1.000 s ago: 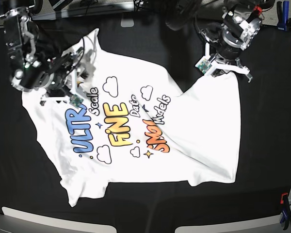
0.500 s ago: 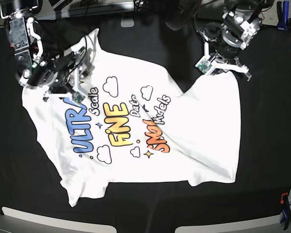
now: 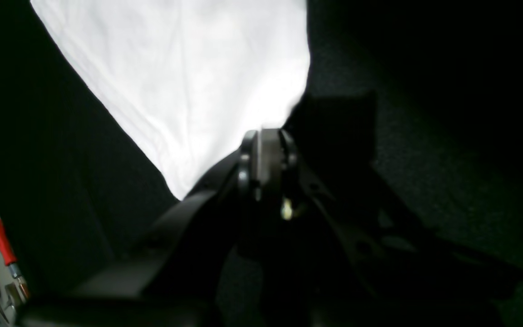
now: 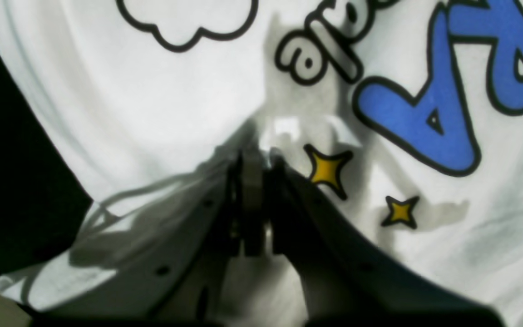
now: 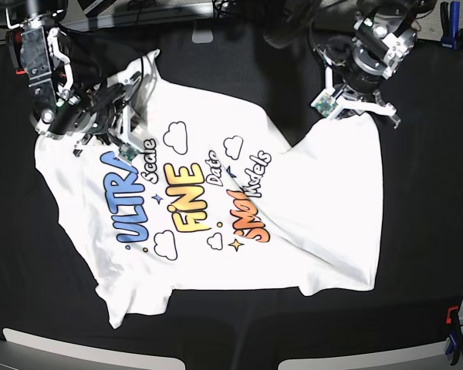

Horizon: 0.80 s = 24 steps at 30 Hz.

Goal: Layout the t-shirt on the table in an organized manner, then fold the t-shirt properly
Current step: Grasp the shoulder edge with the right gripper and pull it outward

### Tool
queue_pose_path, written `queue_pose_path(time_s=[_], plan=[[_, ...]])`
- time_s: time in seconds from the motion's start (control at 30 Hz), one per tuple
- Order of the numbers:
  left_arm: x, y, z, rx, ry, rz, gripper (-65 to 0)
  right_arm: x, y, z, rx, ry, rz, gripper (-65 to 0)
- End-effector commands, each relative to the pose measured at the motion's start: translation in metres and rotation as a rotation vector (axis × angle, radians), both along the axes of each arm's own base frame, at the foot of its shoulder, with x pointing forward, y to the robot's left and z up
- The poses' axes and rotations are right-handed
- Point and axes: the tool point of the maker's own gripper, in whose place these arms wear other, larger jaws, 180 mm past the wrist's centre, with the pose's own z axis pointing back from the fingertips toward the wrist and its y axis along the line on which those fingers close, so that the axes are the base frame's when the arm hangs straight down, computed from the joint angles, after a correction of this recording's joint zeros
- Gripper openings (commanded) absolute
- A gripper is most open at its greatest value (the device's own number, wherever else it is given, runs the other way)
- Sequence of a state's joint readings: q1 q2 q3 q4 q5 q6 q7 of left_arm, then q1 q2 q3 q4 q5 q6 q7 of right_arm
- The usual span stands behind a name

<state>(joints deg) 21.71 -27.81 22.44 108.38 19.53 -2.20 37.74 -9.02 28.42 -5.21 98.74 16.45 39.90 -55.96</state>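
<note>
The white t-shirt (image 5: 216, 193) lies print side up on the black table (image 5: 424, 200), with a diagonal fold across its right half. My right gripper (image 5: 108, 137) is over the shirt's upper left, beside the blue lettering. In the right wrist view this right gripper (image 4: 254, 156) is shut, with a small ridge of t-shirt (image 4: 152, 100) cloth pinched at its tips near two yellow stars. My left gripper (image 5: 366, 116) sits at the shirt's top right corner. Seen from the left wrist, the left gripper (image 3: 266, 136) is shut on the edge of the t-shirt (image 3: 189, 81).
Red and blue clips (image 5: 447, 27) mark the table's far right edge, and another clip (image 5: 451, 331) sits at the near right. A red-handled tool (image 3: 0, 240) lies off the table's side. Light panels (image 5: 77, 351) border the front edge.
My right gripper went from open to shut on the cloth near the blue lettering, and its arm shifted toward the far edge. The left arm has not moved.
</note>
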Motion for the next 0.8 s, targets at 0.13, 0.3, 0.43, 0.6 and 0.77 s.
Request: queue_pose_path(time_s=[0.13, 0.3, 0.43, 0.6, 0.77], plan=[[0.004, 0.003, 0.007, 0.011, -0.021, 0.007, -65.0, 0.012, 0.001, 0.013, 0.008, -0.053, 0.013, -65.0], [0.003, 0.006, 0.006, 0.023, -0.011, 0.015, -65.0, 0.022, 0.017, 0.033, 0.057, -0.139, 0.046, -65.0], [0.003, 0.006, 0.005, 0.024, -0.009, 0.015, -65.0, 0.038, 0.023, 0.052, 0.103, -0.231, -0.025, -65.0], [0.003, 0.006, 0.005, 0.024, -0.009, 0.016, -65.0, 0.042, 0.017, 0.058, 0.058, -0.266, -0.037, -65.0], [-0.003, 0.016, -0.001, 0.063, 0.037, 0.048, -65.0, 0.038, -0.018, 0.049, -0.09, -0.267, -0.201, -65.0]])
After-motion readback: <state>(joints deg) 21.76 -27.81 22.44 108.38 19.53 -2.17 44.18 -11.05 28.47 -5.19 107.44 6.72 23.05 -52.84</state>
